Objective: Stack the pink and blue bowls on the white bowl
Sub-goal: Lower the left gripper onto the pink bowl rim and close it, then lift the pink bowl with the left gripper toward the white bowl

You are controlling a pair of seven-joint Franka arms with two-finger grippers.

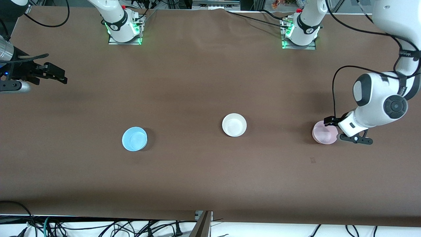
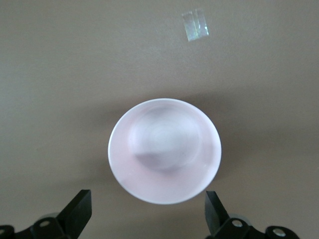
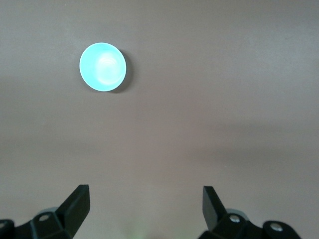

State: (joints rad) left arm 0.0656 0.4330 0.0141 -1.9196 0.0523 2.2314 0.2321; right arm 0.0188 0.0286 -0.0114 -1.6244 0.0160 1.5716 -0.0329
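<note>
A: From the front, where are the bowls?

B: The white bowl (image 1: 234, 124) sits mid-table. The blue bowl (image 1: 134, 139) is toward the right arm's end, the pink bowl (image 1: 325, 132) toward the left arm's end. The left gripper (image 1: 345, 131) hangs over the pink one. The right gripper (image 1: 49, 74) waits over its table edge.

A: And the left wrist view?

B: Open fingers (image 2: 79, 209) with the pink bowl (image 2: 164, 150) between them, not touching. It looks light, stiff and slippery, so pinch the rim. A bit of tape (image 2: 195, 25) shows more clearly here.

A: The right wrist view?

B: Open fingers (image 3: 77, 204), the blue bowl (image 3: 102, 67) well apart.
</note>
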